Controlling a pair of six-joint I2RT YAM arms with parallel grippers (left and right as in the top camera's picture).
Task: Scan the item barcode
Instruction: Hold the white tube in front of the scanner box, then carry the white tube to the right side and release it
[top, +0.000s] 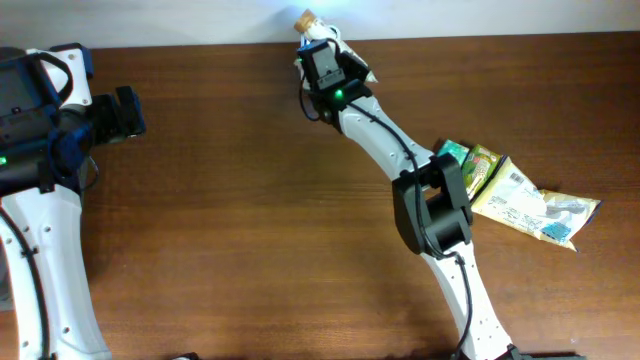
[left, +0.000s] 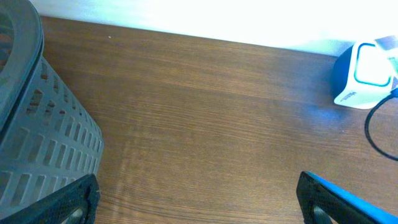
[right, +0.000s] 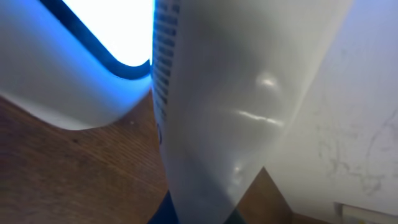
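Note:
My right gripper (top: 316, 44) reaches to the table's far edge and is shut on the item, a pale glossy packet (right: 217, 112) that fills the right wrist view. A strip of dark printed lines (right: 163, 43) runs down the packet's left edge. That edge faces the white scanner (right: 74, 81), which glows blue right beside it. The same scanner (left: 367, 74) shows at the far right of the left wrist view. My left gripper (left: 199, 202) hovers over bare wood at the left side of the table. It is open, with nothing between its fingers (left: 74, 202).
A grey slotted basket (left: 37, 137) stands close to the left gripper's left side. Snack packets lie at the right of the table: a green and yellow one (top: 475, 165) and a pale one (top: 530, 205). A black cable (left: 376, 124) runs from the right gripper.

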